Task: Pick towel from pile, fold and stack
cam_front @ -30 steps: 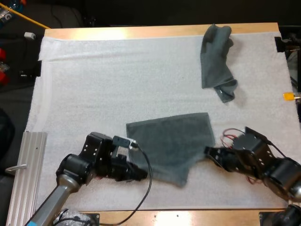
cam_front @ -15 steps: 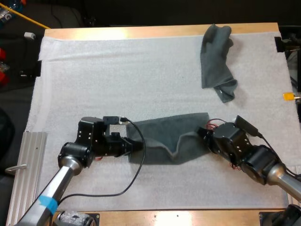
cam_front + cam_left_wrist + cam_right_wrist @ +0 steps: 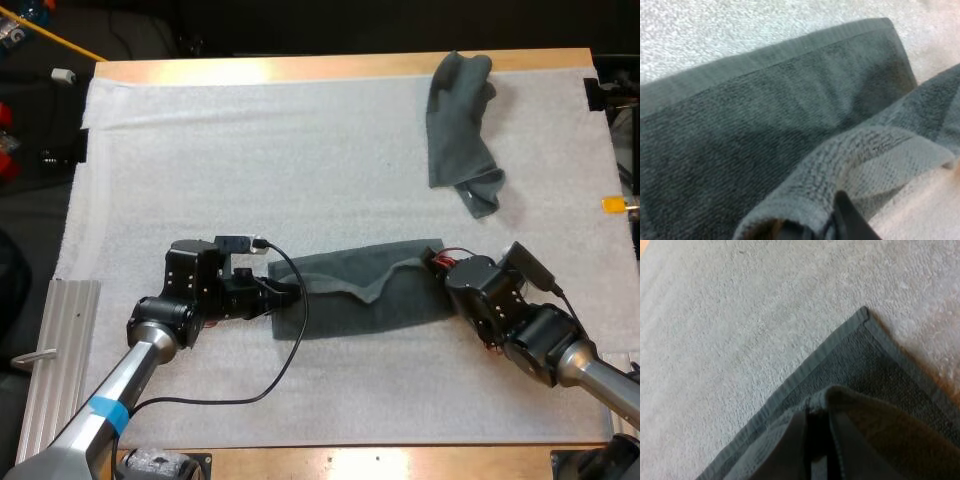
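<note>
Status: first fold nearly closed, nothing stacked yet. At the left end of the half-folded towel (image 3: 370, 300), the left gripper (image 3: 285, 295) has its fingers pinched on the towel's lifted corner; in the left wrist view the upper layer (image 3: 860, 150) curls over the lower one right at the finger. The towel lies as a narrow band on the white mat (image 3: 250, 150), its carried edge resting close to the far edge but slack and wavy toward the middle, so the layers are not yet squared. At the towel's right end, the right gripper (image 3: 435, 262) likewise pinches the upper layer, and the right wrist view shows that layer stopping just short of the lower corner (image 3: 863, 315). Well beyond the half-folded towel, toward the mat's far right, the crumpled towel (image 3: 460, 130) lies untouched. Remaining, by judgement: release, flatten, fold again, start a stack, then treat the crumpled towel. Compared with a second ago, when the towel lay open with the grippers at its near corners, the near edge has been carried over; against half a second ago, it sits farther across. The crumpled towel has not shifted.
</note>
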Controlling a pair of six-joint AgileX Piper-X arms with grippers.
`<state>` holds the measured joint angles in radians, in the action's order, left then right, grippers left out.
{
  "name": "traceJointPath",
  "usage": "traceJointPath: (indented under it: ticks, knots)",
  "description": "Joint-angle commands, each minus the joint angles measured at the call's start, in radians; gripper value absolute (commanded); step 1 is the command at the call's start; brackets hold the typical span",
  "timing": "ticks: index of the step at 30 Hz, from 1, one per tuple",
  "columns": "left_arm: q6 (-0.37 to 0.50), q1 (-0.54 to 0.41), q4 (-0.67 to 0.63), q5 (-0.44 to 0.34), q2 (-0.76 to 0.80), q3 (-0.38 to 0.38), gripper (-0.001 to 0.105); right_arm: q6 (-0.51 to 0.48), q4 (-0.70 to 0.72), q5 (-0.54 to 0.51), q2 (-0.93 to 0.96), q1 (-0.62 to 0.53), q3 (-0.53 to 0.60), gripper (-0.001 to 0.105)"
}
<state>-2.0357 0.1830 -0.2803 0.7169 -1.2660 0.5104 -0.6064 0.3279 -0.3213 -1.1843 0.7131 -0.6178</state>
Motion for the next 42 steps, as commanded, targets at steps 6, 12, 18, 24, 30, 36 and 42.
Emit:
traceJointPath:
  ticks: [6, 12, 18, 24, 30, 36, 42]
  knots:
    - [-0.007, -0.001, 0.010, -0.042, 0.002, -0.001, 0.000, 0.000, -0.010, -0.014, 0.000, 0.000, -0.004, 0.000]
    - [-0.009, -0.001, 0.008, -0.061, 0.002, -0.001, 0.015, 0.000, -0.059, -0.014, 0.000, 0.000, -0.004, 0.014]
    - [-0.009, -0.001, 0.029, -0.059, 0.002, -0.001, 0.067, -0.031, -0.176, -0.014, 0.000, 0.000, -0.004, 0.054]
    - [-0.009, -0.001, 0.092, 0.007, 0.002, -0.001, 0.064, -0.258, -0.195, -0.011, 0.000, 0.000, -0.004, 0.055]
    - [-0.011, -0.001, 0.099, 0.044, 0.023, -0.001, 0.064, -0.430, -0.188, 0.042, 0.030, 0.000, -0.006, 0.055]
    - [-0.011, -0.001, 0.051, 0.044, 0.150, -0.001, 0.064, -0.517, -0.131, 0.040, 0.109, 0.000, -0.011, 0.055]
    - [-0.013, -0.001, -0.099, 0.029, 0.326, -0.001, 0.064, -0.551, 0.123, 0.033, 0.184, 0.000, -0.070, 0.055]
